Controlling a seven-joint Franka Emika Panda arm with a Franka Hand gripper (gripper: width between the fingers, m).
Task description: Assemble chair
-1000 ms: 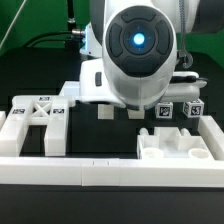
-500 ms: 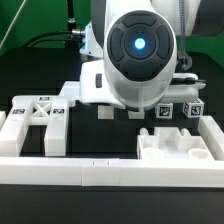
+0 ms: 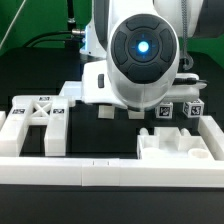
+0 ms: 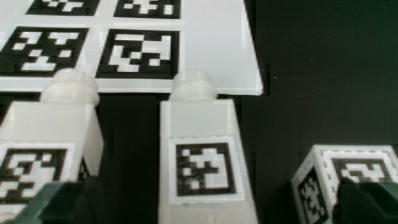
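1. Gripper (image 3: 120,112): jaws spread wide with nothing between them. It hangs low over the middle of the bench (image 3: 100,140).
2. Change noted: over the last second the arm's wrist housing (image 3: 145,55) has edged toward the exterior view's right. The fingertips have barely shifted, the jaws are as wide as before, and no part has moved. Judged as fine alignment ahead of a pick, with no grasp made yet.
3. Directly beneath, in the wrist view: two legs and a cube to their right lie side by side and apart, each tagged. The right leg (image 4: 201,150) sits centred between the dark fingertips (image 4: 50,203). The peg ends reach the near edge of the marker board (image 4: 143,40).
4. X-braced panel (image 3: 35,110): lies flat toward the bench end at the exterior view's left, well apart from the gripper.
5. Seat slab (image 3: 175,150), a notched block taken to be the seat: sits at the front corner on the exterior view's right, just behind the front rail.
6. Containers: none proper. The border rails (image 3: 110,172) fence the bench front and sides. Inside them every chair part lies loose and unjoined, so assembly is judged not yet begun.
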